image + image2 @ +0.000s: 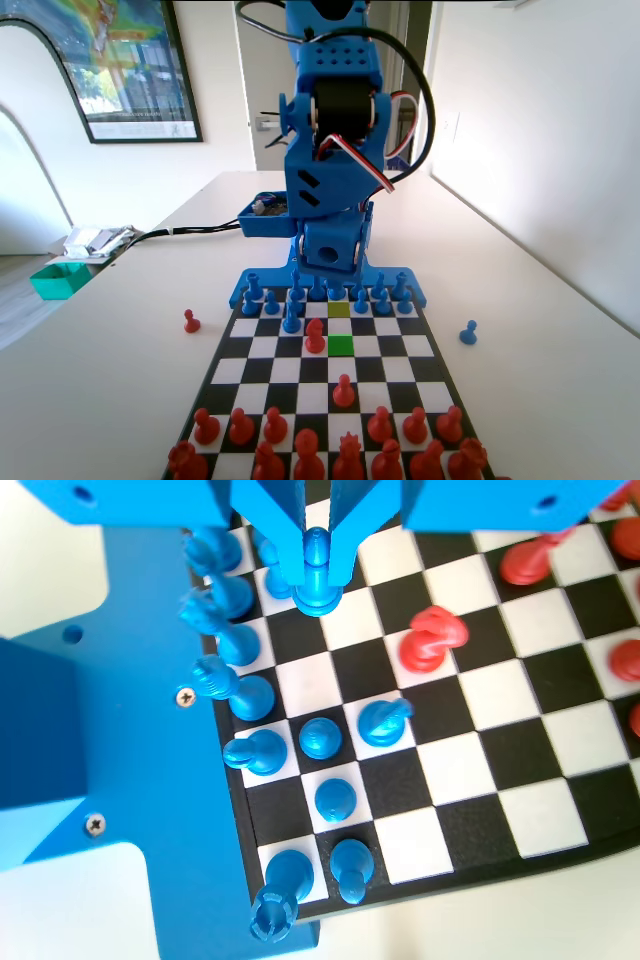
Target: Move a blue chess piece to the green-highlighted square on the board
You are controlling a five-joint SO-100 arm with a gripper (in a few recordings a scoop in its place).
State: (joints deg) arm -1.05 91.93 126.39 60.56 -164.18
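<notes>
In the wrist view a small blue chess piece, a round-headed pawn, sits between the two jaws of my gripper, which close against its head. Its flared base hangs just over the board near the blue back rows. In the fixed view the gripper is low over the far end of the board. The green-highlighted square lies two rows nearer the camera and has nothing on it. A duller olive square just behind it is also bare.
A red piece stands on the square left of the green one, also the red piece in the wrist view. A red pawn stands mid-board. Off the board are a blue pawn and a red pawn. Blue pieces crowd the back rows.
</notes>
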